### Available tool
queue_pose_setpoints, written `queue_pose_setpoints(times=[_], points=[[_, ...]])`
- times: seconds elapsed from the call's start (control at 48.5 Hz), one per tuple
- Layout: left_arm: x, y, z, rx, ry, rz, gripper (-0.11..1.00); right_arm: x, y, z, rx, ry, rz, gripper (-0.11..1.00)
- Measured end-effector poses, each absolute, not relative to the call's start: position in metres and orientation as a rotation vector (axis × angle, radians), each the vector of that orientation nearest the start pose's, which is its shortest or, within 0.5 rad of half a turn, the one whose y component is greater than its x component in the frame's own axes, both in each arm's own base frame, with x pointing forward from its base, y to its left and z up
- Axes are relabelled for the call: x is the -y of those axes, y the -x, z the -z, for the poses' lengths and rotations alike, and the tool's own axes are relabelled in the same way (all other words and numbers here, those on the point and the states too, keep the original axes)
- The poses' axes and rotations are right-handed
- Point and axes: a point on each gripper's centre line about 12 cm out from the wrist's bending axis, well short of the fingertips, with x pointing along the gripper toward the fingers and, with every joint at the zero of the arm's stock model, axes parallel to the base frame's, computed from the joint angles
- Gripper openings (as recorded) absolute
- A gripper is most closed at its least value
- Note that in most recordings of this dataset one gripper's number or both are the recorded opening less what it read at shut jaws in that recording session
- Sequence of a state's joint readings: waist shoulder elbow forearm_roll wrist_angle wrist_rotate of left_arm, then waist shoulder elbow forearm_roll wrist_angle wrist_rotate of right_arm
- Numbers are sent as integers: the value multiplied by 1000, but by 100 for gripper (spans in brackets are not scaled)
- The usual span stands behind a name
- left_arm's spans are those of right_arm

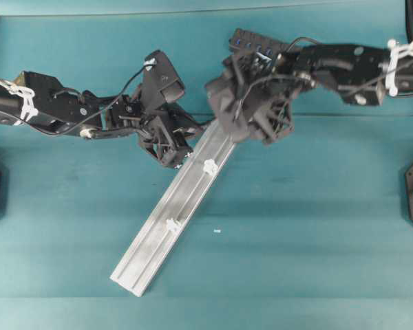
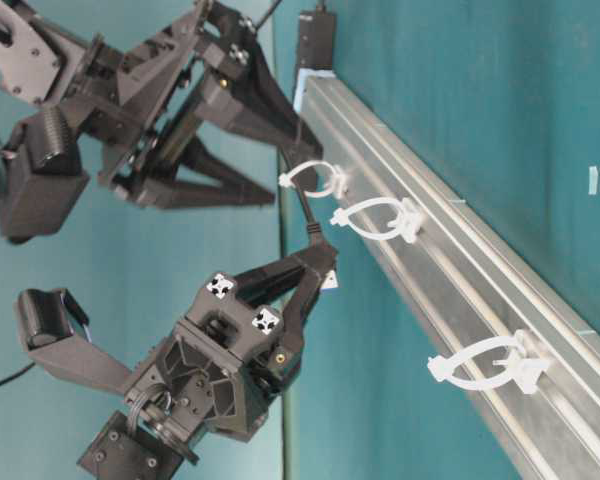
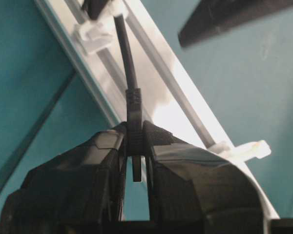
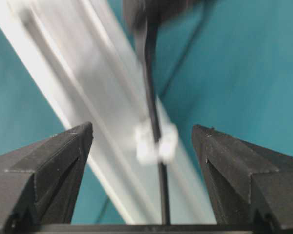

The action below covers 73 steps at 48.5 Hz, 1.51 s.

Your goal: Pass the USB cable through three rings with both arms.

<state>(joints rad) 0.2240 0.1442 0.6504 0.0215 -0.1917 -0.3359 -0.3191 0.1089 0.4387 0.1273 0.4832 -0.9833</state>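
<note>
- USB cable (image 3: 128,68): thin black cord, plug end pinched in left gripper (image 3: 135,161); runs up toward 12 o'clock in left wrist view, through first ring (image 2: 315,178) at upper end of rail (image 1: 158,237).
- In right wrist view, cable (image 4: 154,122) passing through the white clip (image 4: 156,142), blurred, between the spread fingers.
- Rings: three translucent white clips on the silver rail. Table-level view: first threaded, second ring (image 2: 378,220) just beside it toward 4 o'clock, third ring (image 2: 485,365) well apart, further toward 4 o'clock. Second and third appear unthreaded.
- Overhead: two clips visible on bare rail, at (image 1: 210,166) and (image 1: 172,225); upper clip hidden under grippers.
- Left gripper: clenched on cable plug, just off the rail's 9 o'clock edge, between first and second rings.
- Right gripper (image 4: 142,146): released, jaws wide, holding nothing, hovering over first ring and upper rail end.
- Hub (image 1: 256,42): black, blue ports, at 12 o'clock of rail top, partly under right arm.
- Step, as judged: first ring done, plug pulled out on far side; second ring next.
- Next move calls for: aiming plug tip at second ring's opening, lining up along rail; right claw likely to catch plug on the exit side or feed slack.
- Risk: small loop, plug may snag clip edge.
</note>
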Motion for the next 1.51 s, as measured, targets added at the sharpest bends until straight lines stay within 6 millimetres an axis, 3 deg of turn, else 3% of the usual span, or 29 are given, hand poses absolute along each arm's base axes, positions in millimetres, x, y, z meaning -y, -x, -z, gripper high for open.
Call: queue_pose_setpoints(times=[0.165,0.66,0.846,1.093,1.506], points=[[-90,-399,-135,-562,377,-308,10,123,-395,-164,-994,613,-189,85],[-86,-400,-138,-553,378,-297,10,123,-400,-144,-1030,639,-217,82],[-85,-400,-138,-553,379,-296,10,125,-403,-142,-1028,645,-214,64],[-86,-401,-139,-549,381,-298,10,123,-404,-141,-1034,679,-230,8],[-86,-401,-141,-542,380,-295,10,120,-403,-140,-1051,681,-247,7]])
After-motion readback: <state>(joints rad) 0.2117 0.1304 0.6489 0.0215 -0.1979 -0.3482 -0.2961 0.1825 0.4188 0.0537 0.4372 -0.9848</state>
